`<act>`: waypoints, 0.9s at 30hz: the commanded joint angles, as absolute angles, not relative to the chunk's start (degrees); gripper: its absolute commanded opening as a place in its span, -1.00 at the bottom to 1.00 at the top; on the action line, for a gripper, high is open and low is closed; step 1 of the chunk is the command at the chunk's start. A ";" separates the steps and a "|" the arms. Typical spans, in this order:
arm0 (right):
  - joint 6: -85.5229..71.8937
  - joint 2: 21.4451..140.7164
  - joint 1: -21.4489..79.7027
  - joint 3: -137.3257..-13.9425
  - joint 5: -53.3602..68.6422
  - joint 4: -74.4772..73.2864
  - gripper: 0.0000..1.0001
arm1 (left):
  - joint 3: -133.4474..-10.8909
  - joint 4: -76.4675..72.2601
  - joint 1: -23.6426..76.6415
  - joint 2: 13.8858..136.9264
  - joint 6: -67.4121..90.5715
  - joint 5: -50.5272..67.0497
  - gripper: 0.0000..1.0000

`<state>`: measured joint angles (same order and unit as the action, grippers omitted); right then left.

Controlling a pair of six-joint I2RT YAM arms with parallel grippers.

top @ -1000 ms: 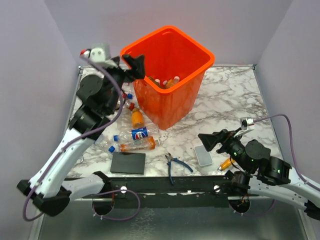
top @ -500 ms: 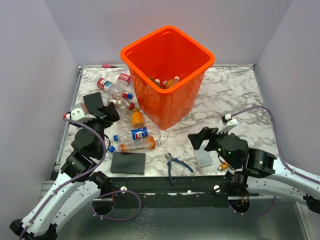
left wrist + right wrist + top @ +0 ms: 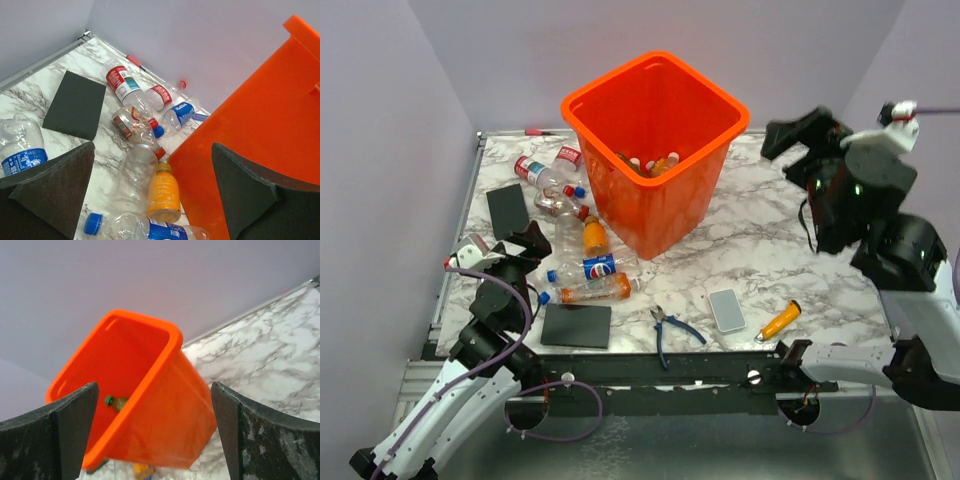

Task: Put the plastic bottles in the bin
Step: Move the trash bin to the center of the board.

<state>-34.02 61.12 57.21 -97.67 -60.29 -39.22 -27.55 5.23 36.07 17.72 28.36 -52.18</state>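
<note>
Left pincer (image 3: 152, 149): jaws wide apart, nothing held. Arm is folded low in the lower left of the top view, wrist aimed up and right at the loose bottles (image 3: 582, 232) lying on the tabletop (image 3: 770, 230) left of the bin (image 3: 665, 205). I see no contact with any of them.

Right pincer (image 3: 154, 385): also spread wide, empty. That arm is reared up high at the right edge of the top view, pincer pointing left toward the bin's right corner, apart from the rim.

Bin stands upright, upper middle of the top view. Inside I make out a few bottles at the bottom: white and orange tops from above, plus a green-capped bottle (image 3: 116, 402) in the right wrist view. Near wall hides much of the inside, so no count from me.

Outside the bin, from the left wrist view: two red-label bottles (image 3: 120, 80) toward the upper middle, a blue-label bottle (image 3: 180, 112) just beside the bin wall, some crushed clear ones below them, an orange bottle (image 3: 164, 192) just beside the bin's base, a Pepsi-label bottle (image 3: 155, 231) at the bottom edge. Top view adds an orange-tinted bottle (image 3: 600, 290) lying below that one.

Also on the tabletop: two black pads (image 3: 576, 325) at left; blue-handled pliers (image 3: 670, 330), a white slab (image 3: 727, 310) and an orange marker-like tool (image 3: 778, 322) along the lower middle.
</note>
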 commanded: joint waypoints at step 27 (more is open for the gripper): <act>-46.17 94.91 20.49 -118.04 -8.98 -53.81 0.65 | -25.91 5.91 36.08 14.44 33.49 -47.98 0.98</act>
